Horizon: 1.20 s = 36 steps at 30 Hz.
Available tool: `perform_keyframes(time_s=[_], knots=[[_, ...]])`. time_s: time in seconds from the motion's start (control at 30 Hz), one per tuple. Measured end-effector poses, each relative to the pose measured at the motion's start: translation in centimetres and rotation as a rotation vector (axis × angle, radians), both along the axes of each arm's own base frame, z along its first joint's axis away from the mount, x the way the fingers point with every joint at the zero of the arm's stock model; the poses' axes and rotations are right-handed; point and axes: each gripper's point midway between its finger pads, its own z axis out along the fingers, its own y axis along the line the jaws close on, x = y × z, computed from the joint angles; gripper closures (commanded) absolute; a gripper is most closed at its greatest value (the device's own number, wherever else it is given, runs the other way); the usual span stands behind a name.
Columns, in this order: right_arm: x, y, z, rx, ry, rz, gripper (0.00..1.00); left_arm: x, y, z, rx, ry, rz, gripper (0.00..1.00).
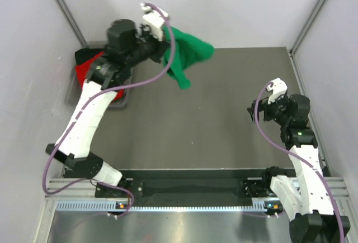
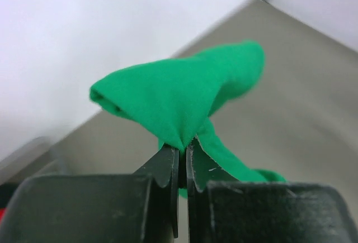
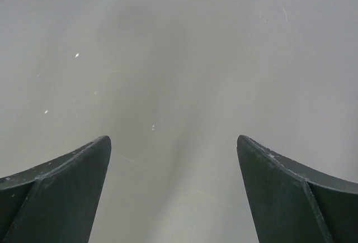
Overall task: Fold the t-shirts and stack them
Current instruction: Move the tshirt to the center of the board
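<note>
The grey plastic bin (image 1: 121, 101) is the reference here. The red t-shirt (image 1: 89, 67) lies bunched inside it, and a dark cloth that is probably the black t-shirt (image 1: 84, 52) shows at the bin's far end. The bright green t-shirt (image 1: 188, 57) hangs in the air just beside the bin, on the side toward the middle of the tabletop (image 1: 212, 134). The left jaws are pressed together on it, pinching a single gathered fold. In the left wrist view that fold (image 2: 179, 100) bulges above the tips while a twisted tail droops past them. The right jaws are spread wide with nothing between them, low over bare tabletop and well apart from the bin.

The step in hand looks like carrying the green shirt out of the bin to where it can be laid flat, so the folding itself is not yet begun. To do it well:

- Carry the shirt well away from the bin, so that no hanging part catches the rim or drags the red shirt along.
- Lower it so the drooping tail touches down first, then draw the pinch away from the bin to pull the cloth out long rather than dropping it in a heap.
- The grip is on a bunch, not a hem or shoulder, so the shirt will likely land twisted. The right jaws should come toward the shirt and take a free edge to spread it.
</note>
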Motion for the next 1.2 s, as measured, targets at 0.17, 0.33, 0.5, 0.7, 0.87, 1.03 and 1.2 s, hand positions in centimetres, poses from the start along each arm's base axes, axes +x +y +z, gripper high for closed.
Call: perform_keyframes(time_s=[0.17, 0.33, 0.5, 0.7, 0.87, 1.03, 1.2], knots=[[-1.1, 0.8, 0.8, -0.030, -0.014, 0.076, 0.07, 0.6, -6.7, -8.2, 0.088, 0.180, -0.144, 1.00], [-2.0, 1.7, 0.6, -0.039, 0.003, 0.151, 0.07, 0.3, -12.0, -17.7, 0.203, 0.375, -0.216, 1.00], [-3.0, 2.9, 0.2, -0.022, 0.024, 0.233, 0.08, 1.1, -15.1, -23.5, 0.263, 0.487, -0.205, 0.68], [-2.9, 4.4, -1.1, -0.019, 0.075, 0.327, 0.11, 7.1, -13.0, -22.5, 0.293, 0.381, 0.028, 0.45], [-2.4, 9.0, -4.3, -0.100, 0.206, 0.518, 0.15, 8.9, -7.4, -19.9, 0.284, 0.277, 0.201, 0.43], [-0.9, 12.2, -8.1, -0.151, 0.366, 0.614, 0.22, 3.9, 0.1, -22.6, 0.359, 0.285, 0.286, 0.32], [2.3, 13.2, -11.0, -0.160, 0.477, 0.590, 0.31, 0.5, 4.6, -22.5, 0.349, 0.279, 0.313, 0.32]])
